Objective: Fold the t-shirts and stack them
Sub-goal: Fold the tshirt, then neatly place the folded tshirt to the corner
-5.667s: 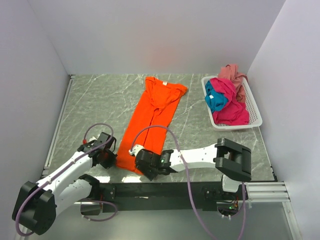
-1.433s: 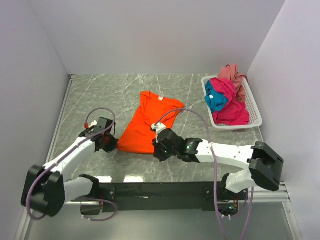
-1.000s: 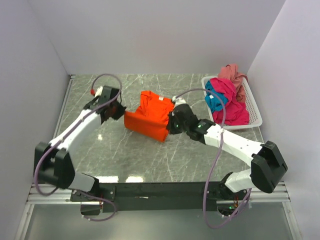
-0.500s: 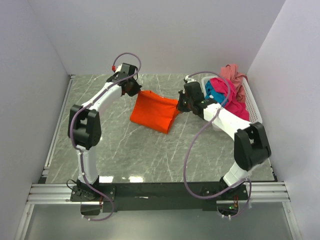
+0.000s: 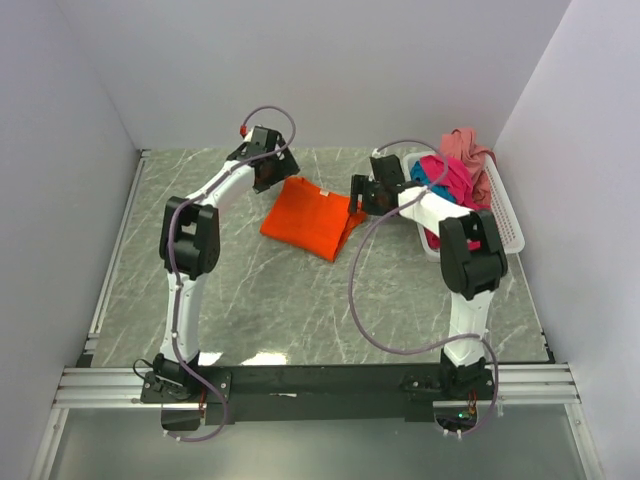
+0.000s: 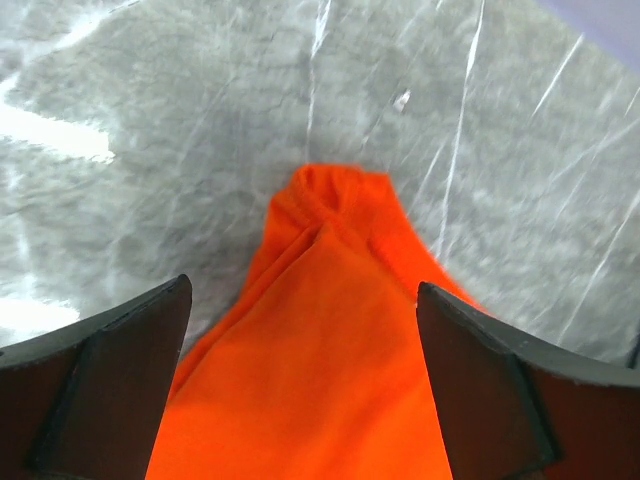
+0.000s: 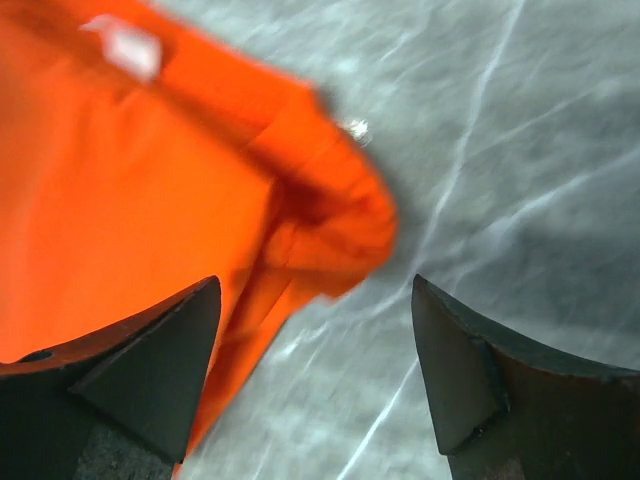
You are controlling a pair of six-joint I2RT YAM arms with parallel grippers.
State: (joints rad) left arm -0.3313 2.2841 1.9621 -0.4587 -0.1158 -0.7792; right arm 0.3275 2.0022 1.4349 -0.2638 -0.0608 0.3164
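Orange t-shirt point(image 5: 308, 216) now lies doubled over, a compact rectangle toward the far side of the marble table point(image 5: 250, 290). Seconds ago it lay at full length; both arms have carried its near hem up to the collar end. Left gripper point(image 5: 268, 178) hangs over one far corner and right gripper point(image 5: 357, 195) over the other, each with fingers wide apart and nothing pinched. Cloth released, so this fold looks finished. Magenta shirt point(image 5: 452, 180) and dusty rose shirt point(image 5: 463, 143) wait in the white basket point(image 5: 505, 215).
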